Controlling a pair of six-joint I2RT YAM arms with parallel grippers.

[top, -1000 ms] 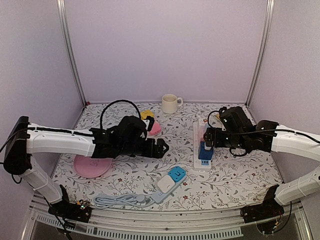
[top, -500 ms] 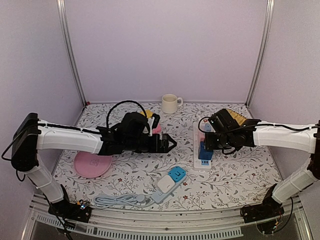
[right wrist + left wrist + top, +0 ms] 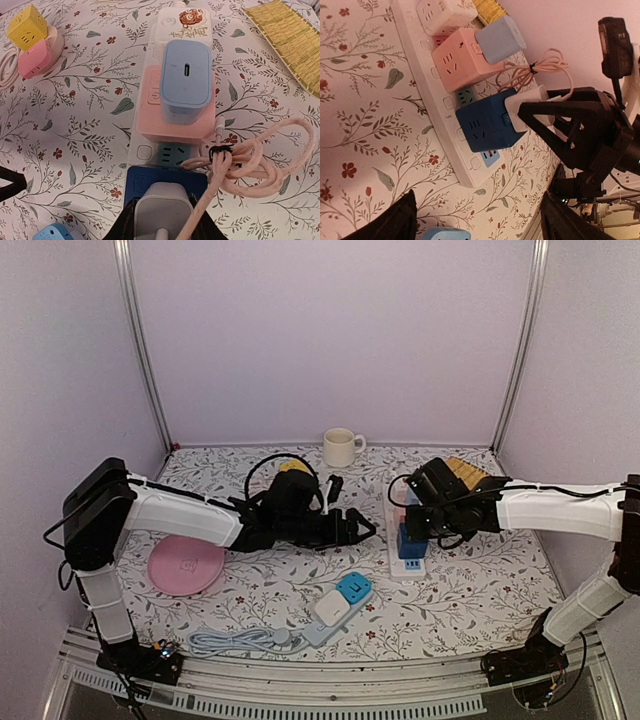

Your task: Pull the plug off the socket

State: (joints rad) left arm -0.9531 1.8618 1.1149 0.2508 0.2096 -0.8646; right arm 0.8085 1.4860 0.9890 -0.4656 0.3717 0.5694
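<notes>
A white plug (image 3: 162,210) with a pink cable (image 3: 255,160) sits on top of a dark blue cube socket (image 3: 145,182), which stands on the white power strip (image 3: 145,150). My right gripper (image 3: 164,227) is shut on the plug, one black finger on each side. The left wrist view shows the same plug (image 3: 527,107) and the right gripper's fingers (image 3: 555,117) round it. My left gripper (image 3: 365,528) hangs open just left of the strip (image 3: 405,565), holding nothing. Its own view shows its fingertips wide apart, the gripper (image 3: 480,225) over the tablecloth.
A pink cube (image 3: 175,125) with a light blue charger (image 3: 186,80) stands further along the strip. A second strip with a light blue cube (image 3: 340,600) lies near the front. Also here are a pink plate (image 3: 186,564), a mug (image 3: 342,447), a yellow cube (image 3: 292,468) and a yellow mat (image 3: 470,470).
My right gripper has closed on the white plug. My left arm has reached right toward the power strip, its jaws narrowing slightly.
</notes>
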